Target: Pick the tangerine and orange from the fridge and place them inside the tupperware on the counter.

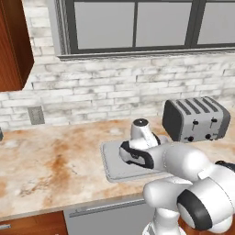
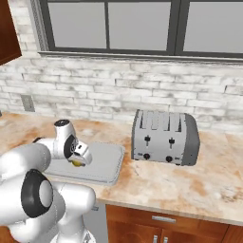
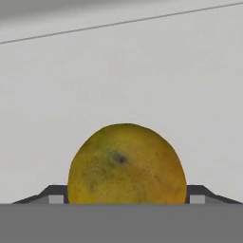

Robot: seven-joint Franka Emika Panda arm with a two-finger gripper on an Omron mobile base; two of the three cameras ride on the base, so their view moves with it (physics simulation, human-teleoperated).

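Counter (image 1: 50,160), lower left of the left base view: beige stone, orange-brown marbling; tupperware (image 1: 110,158), centre: light grey, plain; toaster (image 2: 163,137), centre right of the right base view: silver sides, dark grey top slots, black knobs and levers; fruit (image 3: 126,164), lower centre of the hand view: yellow-orange rind, mottled green-brown, one dark speck; wall (image 1: 114,87): whitewashed brick, pale grey mortar; window frame (image 2: 175,28), top: dark grey, panes flat grey; upper cabinet (image 1: 13,43), upper left: red-brown wood; lower cabinets (image 2: 166,220), bottom: brown wood, silver handles; outlet (image 1: 36,114), left: grey plate; arm (image 1: 197,183), lower right: white, dark joints.
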